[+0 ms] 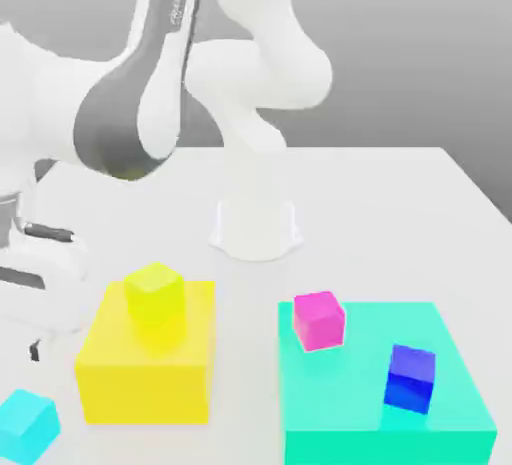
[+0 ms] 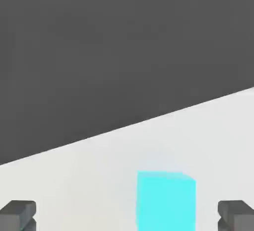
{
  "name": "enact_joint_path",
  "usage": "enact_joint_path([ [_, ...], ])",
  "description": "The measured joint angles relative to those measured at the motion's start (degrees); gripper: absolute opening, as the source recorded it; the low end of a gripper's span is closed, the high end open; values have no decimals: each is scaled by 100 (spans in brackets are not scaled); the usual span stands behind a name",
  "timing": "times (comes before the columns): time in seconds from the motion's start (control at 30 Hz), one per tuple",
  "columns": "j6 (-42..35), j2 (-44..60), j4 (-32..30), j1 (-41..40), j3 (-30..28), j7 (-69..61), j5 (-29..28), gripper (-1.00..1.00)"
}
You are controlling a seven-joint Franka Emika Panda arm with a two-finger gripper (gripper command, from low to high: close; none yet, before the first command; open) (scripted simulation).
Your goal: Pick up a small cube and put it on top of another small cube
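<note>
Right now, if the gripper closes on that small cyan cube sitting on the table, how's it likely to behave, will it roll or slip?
The cyan cube has flat faces and square edges, so it probably won't roll, and it rests flat on the white table. Its parallel sides should suit the open gripper, whose fingers stand either side of it. It looks rigid; its smooth faces might slip under a light squeeze.

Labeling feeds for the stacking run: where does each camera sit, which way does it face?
Exterior view: off the arm, raised, looking down across the table at the arm's base; arm links show at its left.
Hand view: on the hand, looking along the open gripper; both fingertips show.
Shared: the cyan cube, apparently lying between the fingers.
</note>
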Motion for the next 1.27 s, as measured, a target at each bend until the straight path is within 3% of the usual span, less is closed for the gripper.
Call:
enact_joint_path([
  [0.2,729,1250,179,-415,278,-391,431,0],
  [0.23,817,1364,202,-443,312,-417,465,-100],
  [0.43,856,1420,214,-459,332,-429,482,-100],
  [0.6,246,642,51,-303,130,-236,223,-100],
  [1.03,-957,-1286,-585,2145,1537,2093,-372,-100],
  [1.13,-765,-1148,-662,2875,1849,2898,-634,-100],
  [1.17,-643,-1052,-692,2912,1854,3005,-679,100],
  [1.27,-643,-1052,-692,2912,1854,3004,-678,100],
])
